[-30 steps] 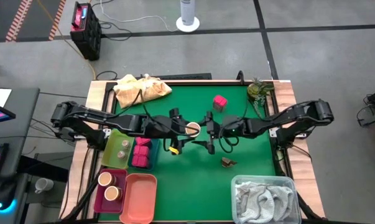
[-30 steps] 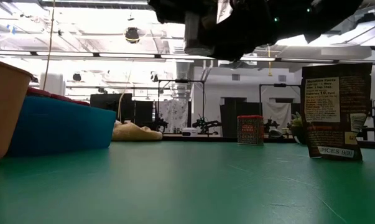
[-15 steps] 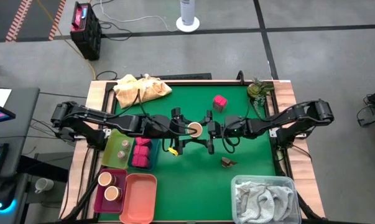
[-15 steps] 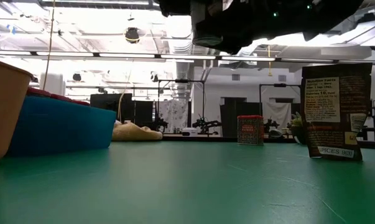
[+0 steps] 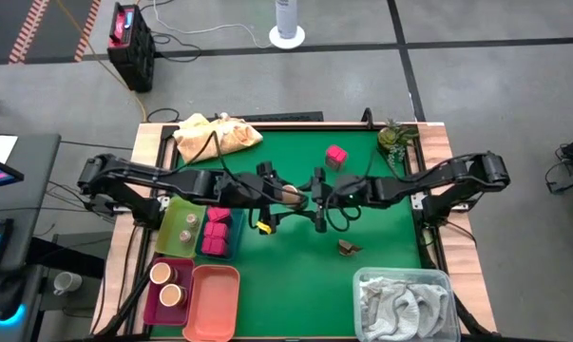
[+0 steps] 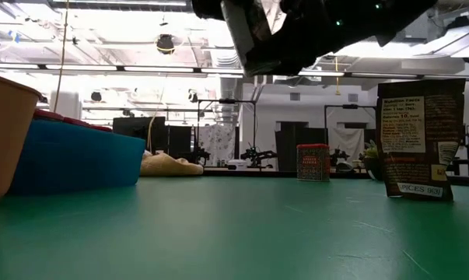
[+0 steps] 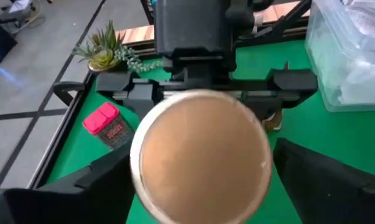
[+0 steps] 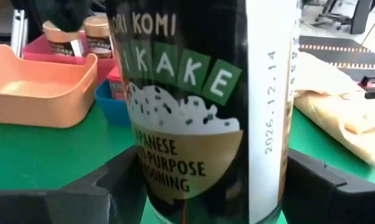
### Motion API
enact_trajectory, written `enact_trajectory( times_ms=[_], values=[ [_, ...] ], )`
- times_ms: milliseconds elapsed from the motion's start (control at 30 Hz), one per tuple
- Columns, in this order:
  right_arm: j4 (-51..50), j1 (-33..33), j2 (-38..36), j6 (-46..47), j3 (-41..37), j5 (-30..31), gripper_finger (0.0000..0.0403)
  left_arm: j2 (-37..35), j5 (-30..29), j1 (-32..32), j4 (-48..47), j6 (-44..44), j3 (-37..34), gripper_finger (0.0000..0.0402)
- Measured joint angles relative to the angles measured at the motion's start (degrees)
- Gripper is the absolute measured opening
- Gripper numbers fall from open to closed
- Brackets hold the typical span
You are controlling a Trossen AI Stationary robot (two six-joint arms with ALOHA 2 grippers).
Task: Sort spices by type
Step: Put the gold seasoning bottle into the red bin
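Robotics lab: open hall, ceiling strip lights [image 6: 125,68], equipment racks [image 6: 296,148] behind table [image 6: 234,233]

jar [image 7: 201,155]: tan lid, dark label | lifted over mid-table | between both hands

dark round jar with white-and-gold label [image 8: 199,106]: "KOMI", "IKAKE" in green squares, "JAPANESE", "PURPOSE", "ONING", date "2026. 12. 14" up its side | dark brown upright packet [image 6: 419,138], right of the small red tin [image 6: 313,162] on the green surface [image 6: 218,233]: "SPICES" near its foot; remaining print unreadable
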Motion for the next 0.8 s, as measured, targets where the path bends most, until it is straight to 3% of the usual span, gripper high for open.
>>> enact_trajectory(
  times_ms=[800],
  values=[
    [-1.58,0.11,0.55,-0.10,0.55,-0.11,0.0307,8.50,6.27,4.08,-13.98,0.91,10.89,0.0338]
  ],
)
